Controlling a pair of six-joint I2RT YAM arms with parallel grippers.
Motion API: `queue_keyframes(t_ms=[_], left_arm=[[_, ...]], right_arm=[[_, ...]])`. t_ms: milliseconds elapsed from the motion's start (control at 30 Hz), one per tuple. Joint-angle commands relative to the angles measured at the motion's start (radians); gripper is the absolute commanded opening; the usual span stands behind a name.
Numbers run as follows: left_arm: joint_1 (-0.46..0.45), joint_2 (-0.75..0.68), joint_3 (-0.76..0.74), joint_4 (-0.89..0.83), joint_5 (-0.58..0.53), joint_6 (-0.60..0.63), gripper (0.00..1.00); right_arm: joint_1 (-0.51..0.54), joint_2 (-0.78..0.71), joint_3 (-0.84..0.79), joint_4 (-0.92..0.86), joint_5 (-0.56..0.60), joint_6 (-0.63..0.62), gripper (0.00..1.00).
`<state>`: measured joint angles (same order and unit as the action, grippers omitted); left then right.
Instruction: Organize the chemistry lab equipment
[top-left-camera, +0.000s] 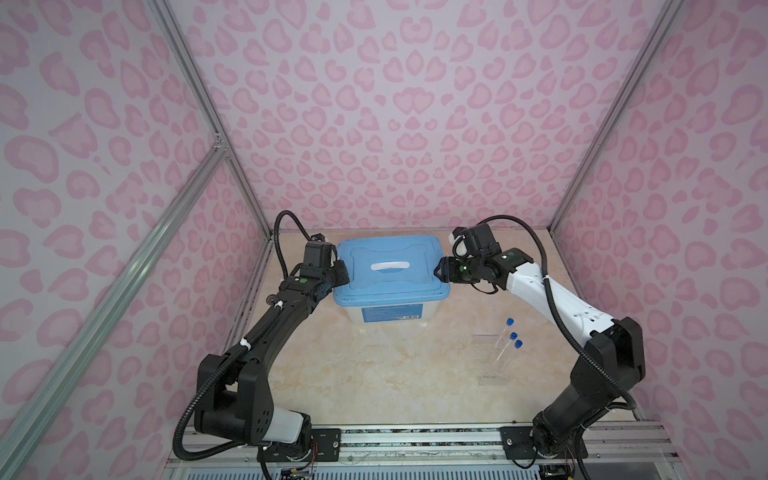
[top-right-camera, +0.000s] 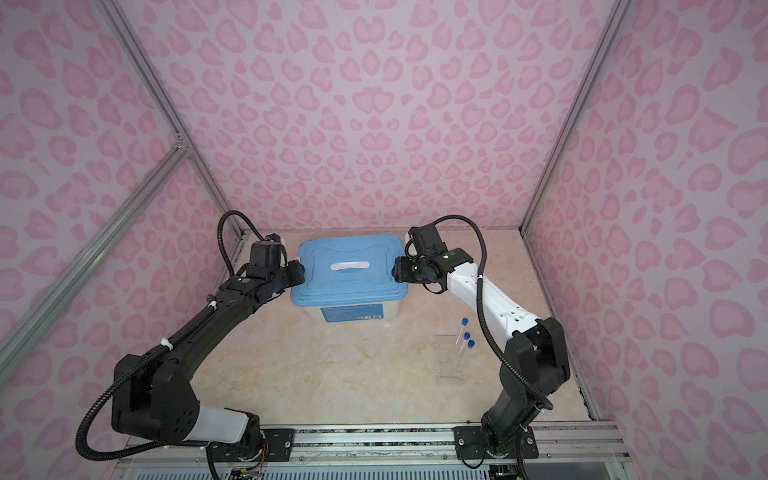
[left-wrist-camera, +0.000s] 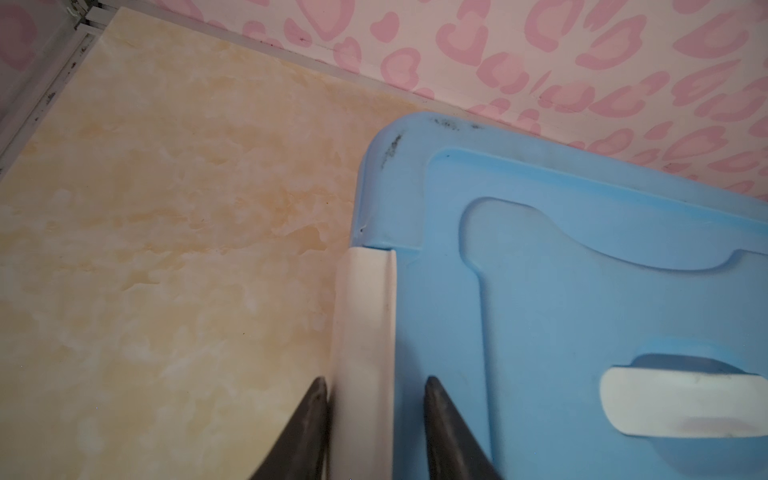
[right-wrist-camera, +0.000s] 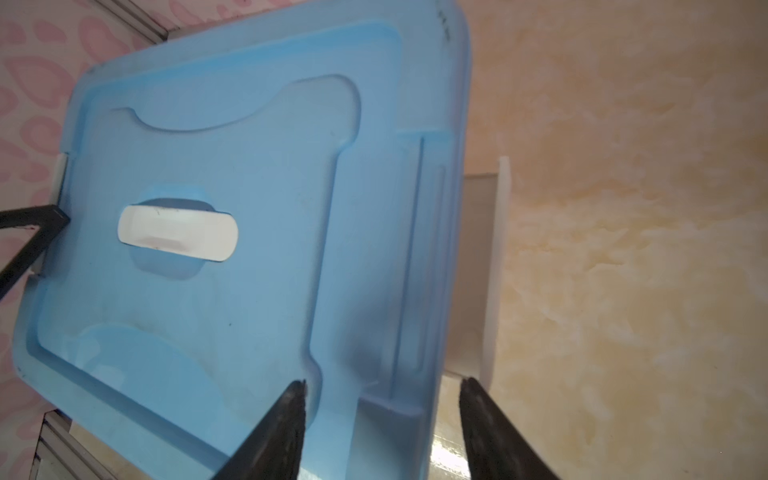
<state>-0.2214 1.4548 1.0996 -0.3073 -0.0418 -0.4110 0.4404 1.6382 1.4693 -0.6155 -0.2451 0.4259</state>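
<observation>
Three clear blue-capped tubes (top-left-camera: 505, 338) (top-right-camera: 461, 338) stand tilted in the clear rack (top-left-camera: 490, 361) (top-right-camera: 446, 361) at the front right, far from both grippers. At the back stands the white box with the blue lid (top-left-camera: 390, 249) (top-right-camera: 349, 249). My left gripper (top-left-camera: 343, 274) (top-right-camera: 300, 272) (left-wrist-camera: 376, 384) is at the lid's left edge, shut on the white left latch (left-wrist-camera: 365, 311). My right gripper (top-left-camera: 438, 270) (top-right-camera: 395, 272) (right-wrist-camera: 383, 383) is open and straddles the lid's right edge. The white right latch (right-wrist-camera: 494, 270) there hangs swung outward.
A white handle (top-left-camera: 390, 266) (right-wrist-camera: 178, 232) lies flat in the middle of the lid. The box stands close to the pink back wall. Marbled tabletop (top-left-camera: 374, 374) stretches between the box and the arm bases. Side walls close in on both sides.
</observation>
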Motion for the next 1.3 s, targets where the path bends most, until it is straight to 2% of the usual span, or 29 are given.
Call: queue_keyframes(t_ms=[0,33,200,367,500,700,1067,1267], left_arm=[[0.000,0.020,-0.006,-0.184,0.085,0.002,0.39],[0.001,0.022,-0.005,-0.179,0.087,-0.002,0.39],[0.010,0.017,-0.022,-0.150,0.119,-0.017,0.38],[0.015,0.004,-0.022,-0.139,0.116,-0.015,0.38],[0.017,0.007,-0.027,-0.133,0.133,-0.018,0.38],[0.018,0.005,-0.020,-0.135,0.149,-0.015,0.38],[-0.004,0.007,-0.009,-0.116,0.210,-0.042,0.38],[-0.033,0.019,-0.005,-0.078,0.276,-0.086,0.38]], right_arm=[[-0.040,-0.032,-0.020,-0.012,-0.070,-0.022,0.81],[-0.056,-0.035,-0.042,0.020,-0.095,-0.015,0.96],[-0.087,0.027,-0.010,0.015,-0.183,-0.054,0.98],[-0.102,0.127,0.008,0.045,-0.283,-0.021,0.96],[-0.095,0.170,0.031,0.100,-0.335,-0.002,0.87],[-0.064,0.142,0.045,0.092,-0.243,-0.014,0.68],[0.040,0.149,0.104,0.032,-0.147,-0.038,0.47],[0.096,0.152,0.125,0.004,-0.092,-0.039,0.47]])
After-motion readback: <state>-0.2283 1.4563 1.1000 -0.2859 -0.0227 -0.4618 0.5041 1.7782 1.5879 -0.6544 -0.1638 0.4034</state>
